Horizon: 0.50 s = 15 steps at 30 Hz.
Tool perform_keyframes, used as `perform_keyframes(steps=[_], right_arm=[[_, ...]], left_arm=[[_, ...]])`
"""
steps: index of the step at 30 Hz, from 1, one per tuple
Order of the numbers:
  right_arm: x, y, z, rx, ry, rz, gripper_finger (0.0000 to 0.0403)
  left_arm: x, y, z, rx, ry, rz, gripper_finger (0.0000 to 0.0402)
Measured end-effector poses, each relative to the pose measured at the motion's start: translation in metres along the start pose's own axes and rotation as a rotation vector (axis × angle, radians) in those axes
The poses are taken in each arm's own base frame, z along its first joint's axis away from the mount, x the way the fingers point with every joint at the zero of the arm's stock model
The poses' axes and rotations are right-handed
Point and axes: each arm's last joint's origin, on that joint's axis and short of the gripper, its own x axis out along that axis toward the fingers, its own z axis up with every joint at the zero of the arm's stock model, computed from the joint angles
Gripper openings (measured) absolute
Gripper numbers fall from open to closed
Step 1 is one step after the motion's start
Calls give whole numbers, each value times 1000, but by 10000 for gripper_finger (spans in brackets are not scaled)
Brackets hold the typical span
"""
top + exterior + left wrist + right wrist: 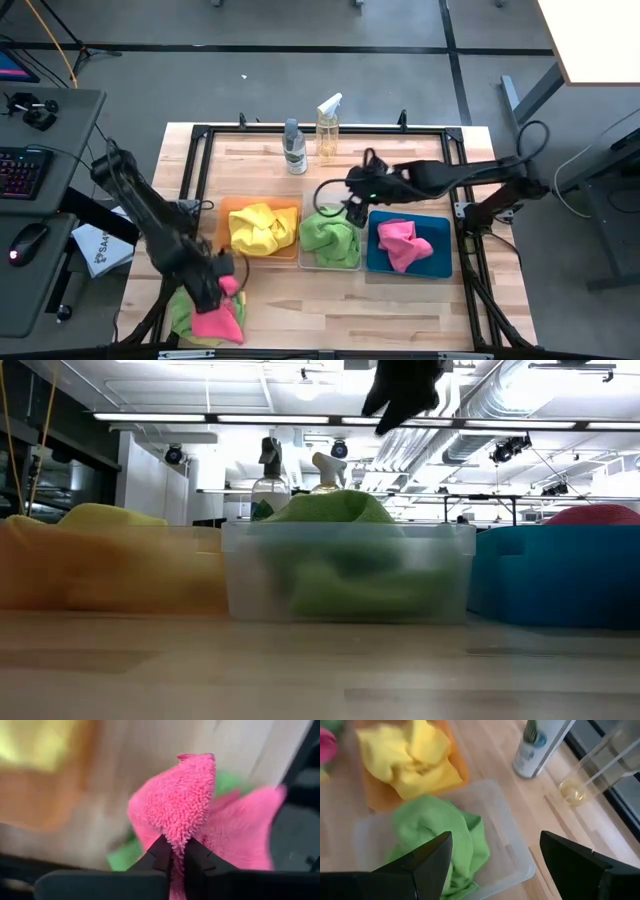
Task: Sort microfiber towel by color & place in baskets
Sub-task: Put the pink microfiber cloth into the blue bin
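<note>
I have the left gripper (174,857) pinched on a fold of the fuzzy hot-pink microfiber towel (218,318) at the near-left corner of the wooden table (330,310); in the left wrist view the 2 dark fingers (159,851) meet around a raised ridge of pink pile. The rest of that towel lies on a lime-green towel (181,308) beneath it.

Procedure for the step in hand, as I judge it:
1. Lift straight up until the pink cloth hangs free — the green one under it may cling and ride along.
2. Carry it across to the solid blue plastic basket (440,268) at the right end of the row, which already holds 1 pink towel (402,243).
3. Release only once the cloth is over the basket's interior.

Obstructions: the path to the blue basket crosses the translucent orange basket (228,207) with its bright yellow towel (262,228) and the clear plastic basket (345,575) with its green towel (330,235). The right gripper (495,862), jaws spread wide and holding nothing, hovers above the clear basket, just beside the blue one — I would withdraw that arm before the left arm comes across. 2 spray bottles (310,142) stand at the far edge of the table, well apart from the route.
</note>
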Motion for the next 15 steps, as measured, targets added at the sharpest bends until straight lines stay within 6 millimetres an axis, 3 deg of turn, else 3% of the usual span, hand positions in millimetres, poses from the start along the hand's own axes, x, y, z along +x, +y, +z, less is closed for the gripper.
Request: perform_keyframes(steps=[8, 11, 15], right_arm=[[-77, -21, 2, 119, -218, 87, 298], [-100, -29, -1, 141, -290, 68, 298], [-125, -41, -5, 179, -382, 2, 298]], left_arm=[[-135, 43, 53, 108, -553, -127, 1], [-169, 55, 81, 180, -740, -68, 1], [-194, 62, 125, 322, -953, 34, 1]])
